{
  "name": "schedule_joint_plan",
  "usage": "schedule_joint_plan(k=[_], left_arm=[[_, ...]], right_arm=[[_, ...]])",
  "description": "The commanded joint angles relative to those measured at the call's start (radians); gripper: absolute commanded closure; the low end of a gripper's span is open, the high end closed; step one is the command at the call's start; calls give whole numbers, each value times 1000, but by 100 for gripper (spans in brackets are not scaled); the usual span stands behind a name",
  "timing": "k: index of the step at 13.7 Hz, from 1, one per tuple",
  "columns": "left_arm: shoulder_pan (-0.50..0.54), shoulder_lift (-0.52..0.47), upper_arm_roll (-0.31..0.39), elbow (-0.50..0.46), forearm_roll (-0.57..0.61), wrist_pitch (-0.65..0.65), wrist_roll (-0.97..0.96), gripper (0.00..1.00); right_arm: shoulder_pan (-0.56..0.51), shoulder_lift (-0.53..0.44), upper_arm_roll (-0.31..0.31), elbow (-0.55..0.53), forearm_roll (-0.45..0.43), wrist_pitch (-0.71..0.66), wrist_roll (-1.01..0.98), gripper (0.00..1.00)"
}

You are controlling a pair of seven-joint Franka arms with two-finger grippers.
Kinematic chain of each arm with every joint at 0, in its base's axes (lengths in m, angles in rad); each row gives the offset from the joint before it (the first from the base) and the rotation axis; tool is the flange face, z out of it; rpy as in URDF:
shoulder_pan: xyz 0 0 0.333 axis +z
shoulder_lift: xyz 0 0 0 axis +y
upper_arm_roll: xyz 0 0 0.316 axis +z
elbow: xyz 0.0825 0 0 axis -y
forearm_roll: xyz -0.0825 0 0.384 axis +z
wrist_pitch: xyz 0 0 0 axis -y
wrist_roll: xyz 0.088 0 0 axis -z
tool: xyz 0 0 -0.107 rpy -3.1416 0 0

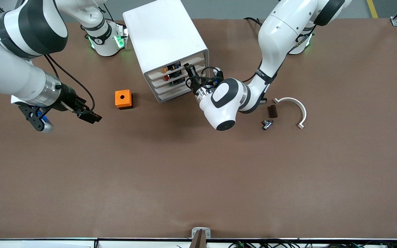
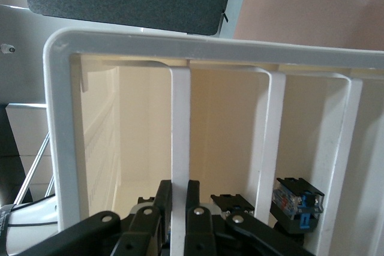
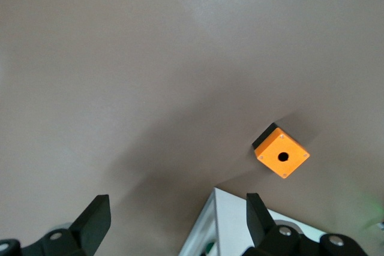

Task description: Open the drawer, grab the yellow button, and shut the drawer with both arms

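The white cabinet [image 1: 164, 32] stands at the robots' edge of the table, its four drawers facing away from that edge. My left gripper [image 1: 187, 69] is at the topmost drawer [image 1: 179, 65]. In the left wrist view it [image 2: 180, 189] is shut on that drawer's thin white front lip [image 2: 180, 124]. The drawer looks pushed in. A small orange-yellow cap that may be the button [image 1: 165, 69] shows at the drawer's front. My right gripper [image 1: 89, 116] is open and empty above the table beside the orange box, and also shows in the right wrist view [image 3: 178, 220].
An orange box with a hole [image 1: 123, 99] sits near the cabinet toward the right arm's end, also in the right wrist view [image 3: 281, 155]. A white curved bracket [image 1: 296, 108], a dark brown block [image 1: 272, 111] and a small metal part [image 1: 267, 124] lie toward the left arm's end.
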Motion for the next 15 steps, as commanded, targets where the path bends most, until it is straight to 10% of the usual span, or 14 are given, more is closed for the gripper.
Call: schedule_joint_plan(k=[1,11,13,15], left_arm=[[17,14,5,20,-9,-41,-12,99],[266,14,14,84,-2,-80,226,93],[276,14,14,84,-4,-80,264,76],[298,6,14,83,-2,-80,284,34]], right_arm=[[41,12,-5,5,24,31,89,0],[188,41,-6,-3,24,111,377,0],[256,42,-6,-4,16,125,458,0],[313,49,-6,-12,10,149,543,0]])
